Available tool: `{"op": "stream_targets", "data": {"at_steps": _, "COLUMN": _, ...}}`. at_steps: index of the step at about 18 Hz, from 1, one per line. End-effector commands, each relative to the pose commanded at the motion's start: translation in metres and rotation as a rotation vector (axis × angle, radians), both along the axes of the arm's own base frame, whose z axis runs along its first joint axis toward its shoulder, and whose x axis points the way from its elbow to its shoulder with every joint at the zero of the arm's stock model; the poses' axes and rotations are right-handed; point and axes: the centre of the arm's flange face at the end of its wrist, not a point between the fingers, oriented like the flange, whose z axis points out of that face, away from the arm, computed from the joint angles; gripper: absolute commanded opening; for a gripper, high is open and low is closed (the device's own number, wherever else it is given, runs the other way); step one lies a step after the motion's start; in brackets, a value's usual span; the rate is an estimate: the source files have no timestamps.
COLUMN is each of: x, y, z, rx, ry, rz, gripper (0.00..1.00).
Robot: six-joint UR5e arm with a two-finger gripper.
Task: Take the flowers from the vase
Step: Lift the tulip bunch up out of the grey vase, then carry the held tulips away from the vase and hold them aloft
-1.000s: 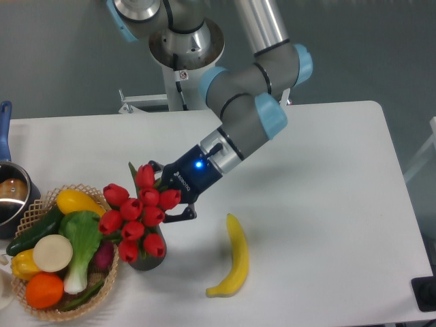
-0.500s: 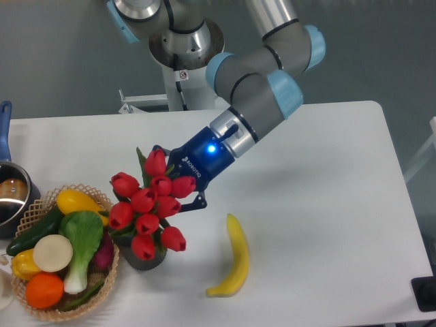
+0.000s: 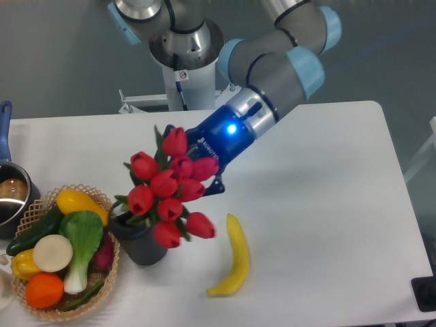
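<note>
The flowers [image 3: 169, 187], a bunch of red tulip buds with green leaves, hang in the air above and to the right of the vase [image 3: 139, 243]. My gripper [image 3: 204, 174] is shut on them from the right, its fingers mostly hidden behind the buds. The vase is a short dark grey cylinder standing on the white table just right of the basket, and the lowest buds overlap its rim in this view. The stems are hidden behind the buds.
A wicker basket [image 3: 41, 313] of produce sits at the left front. A yellow banana [image 3: 234, 259] lies right of the vase. A metal pot [image 3: 11, 194] with a blue handle is at the left edge. The arm's base stands behind the table.
The gripper has risen and moved right with the flowers, lifting the bunch higher over the vase. More of the vase's mouth and body now shows.
</note>
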Motion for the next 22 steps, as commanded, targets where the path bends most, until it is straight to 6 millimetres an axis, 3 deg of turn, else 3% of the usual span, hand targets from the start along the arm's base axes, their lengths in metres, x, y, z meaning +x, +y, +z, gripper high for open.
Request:
{"op": "stream_targets", "data": {"at_steps": 3, "x": -0.022, "y": -0.013, "z": 0.024, "rx": 0.011, "ry": -0.015, "rz": 0.039, "gripper": 0.0}}
{"op": "stream_targets", "data": {"at_steps": 10, "x": -0.086, "y": -0.076, "z": 0.026, "rx": 0.012, "ry": 0.023, "rz": 0.185, "gripper": 0.0}}
{"op": "stream_targets", "data": {"at_steps": 15, "x": -0.126, "y": -0.121, "z": 0.025, "rx": 0.061, "ry": 0.232, "rz": 0.252, "gripper": 0.0}}
{"op": "stream_targets", "data": {"at_steps": 18, "x": -0.151, "y": -0.143, "z": 0.009, "rx": -0.028, "ry": 0.425, "rz": 0.316, "gripper": 0.0}}
{"op": "stream_targets", "data": {"at_steps": 22, "x": -0.168, "y": -0.159, "z": -0.014, "rx": -0.172, "ry": 0.63, "rz": 0.34, "gripper": 0.0}}
